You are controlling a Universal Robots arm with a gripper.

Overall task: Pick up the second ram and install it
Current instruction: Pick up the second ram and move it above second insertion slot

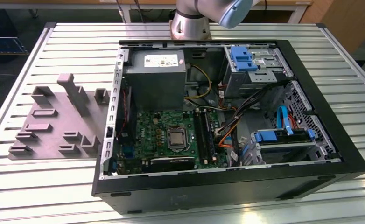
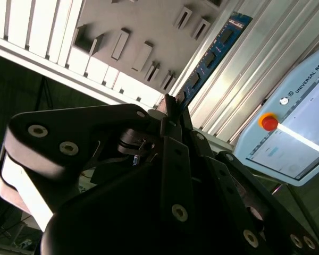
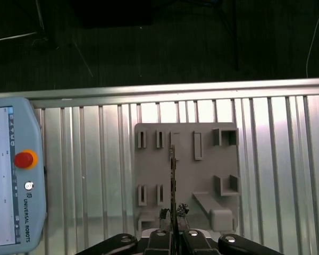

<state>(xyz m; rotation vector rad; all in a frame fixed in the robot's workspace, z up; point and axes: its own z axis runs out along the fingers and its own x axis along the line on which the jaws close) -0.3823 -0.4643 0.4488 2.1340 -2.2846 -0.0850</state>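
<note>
My gripper [image 3: 173, 227] is shut on the second ram [image 3: 173, 175], a thin dark stick seen edge-on in the first wrist view, standing out from between the fingers over a grey fixture [image 3: 202, 175]. In the second wrist view the second ram [image 2: 212, 56] shows its blue face with dark chips and reaches away from the gripper [image 2: 173, 106] above the slatted table. The open computer case [image 1: 332, 154] lies on the table in the exterior view, with the green motherboard [image 1: 164, 123] and its long black slots [image 1: 204, 135] inside. The arm's base [image 1: 195, 18] stands behind the case.
The grey fixture [image 1: 58, 121] with upright holders sits on the table at the exterior view's left of the case. A teach pendant [image 3: 13, 175] with a red button [image 2: 268, 122] lies beside the fixture. Inside the case are a power supply [image 1: 154, 74], cables and blue drive brackets [image 1: 276, 136].
</note>
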